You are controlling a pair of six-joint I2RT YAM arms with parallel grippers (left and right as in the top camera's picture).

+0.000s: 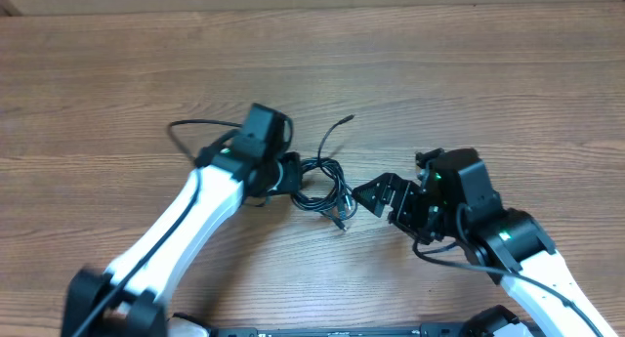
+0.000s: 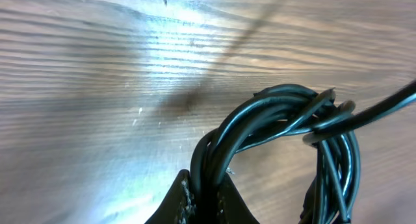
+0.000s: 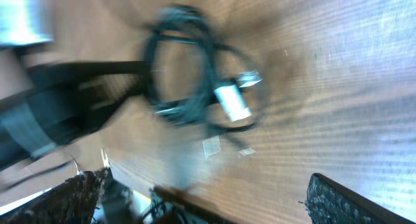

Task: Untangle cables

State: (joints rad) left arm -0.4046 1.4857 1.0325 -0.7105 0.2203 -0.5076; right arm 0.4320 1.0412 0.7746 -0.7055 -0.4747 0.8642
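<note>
Even light overhead, glare and blur at the wrists.
In the overhead view we see the wooden table softly and evenly lit; in the left wrist view white glare washes out the wood beside the glossy cables; motion blur smears the whole right wrist view.

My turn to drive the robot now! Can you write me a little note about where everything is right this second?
The left end effector is shut on the cables, pinching one side of the bundle.
The right end effector is open beside the other side, holding nothing.
The cables hang as one knotted coil above the table between the arms. One loose end trails toward the far edge, and the silver plugs sit on the right arm's side.
Done: left grip made.
Left: right grip, pull apart, separate every cord.
</note>
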